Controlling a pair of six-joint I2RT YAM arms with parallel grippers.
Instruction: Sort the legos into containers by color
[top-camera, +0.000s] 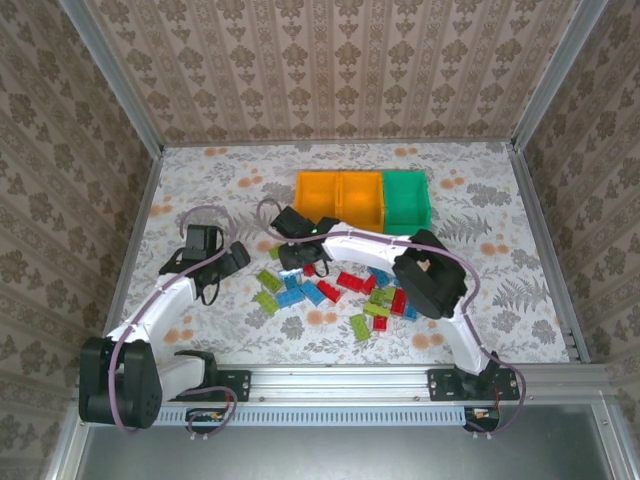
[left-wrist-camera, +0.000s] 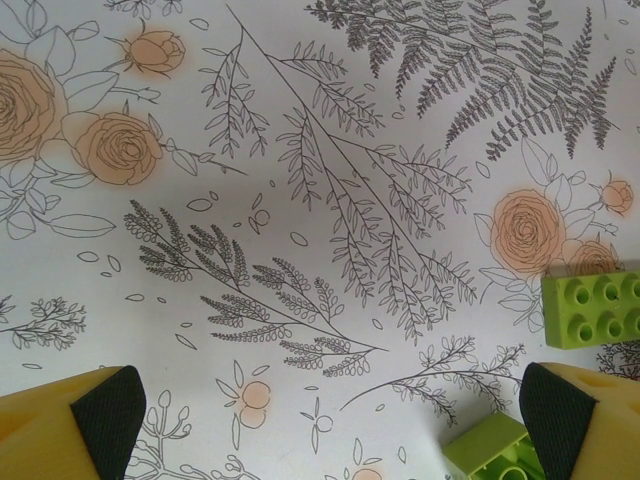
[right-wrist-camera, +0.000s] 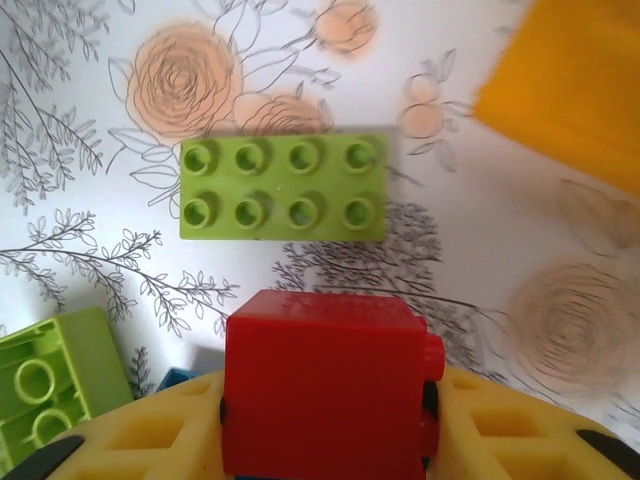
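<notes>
The red brick (right-wrist-camera: 325, 380) sits between the fingers of the right gripper (right-wrist-camera: 328, 408), a pad pressed to each of its two sides - clasped, with its studs facing sideways rather than up. In the top view the right gripper (top-camera: 300, 252) is at the left end of the scattered pile, and the nearest orange bin (top-camera: 318, 198) lies just beyond it on the far side, a little to the right. The second orange bin (top-camera: 362, 198) comes next along the row and the green bin (top-camera: 407, 200) is the farthest right. So the carry looks short - far and slightly right - though I cannot tell which bin is meant for red. A lime green brick (right-wrist-camera: 285, 188) lies flat on the table (right-wrist-camera: 80, 100) between the red brick and that bin's corner. The left gripper (left-wrist-camera: 320, 420) hangs spread wide and empty, over bare table left of the pile.
</notes>
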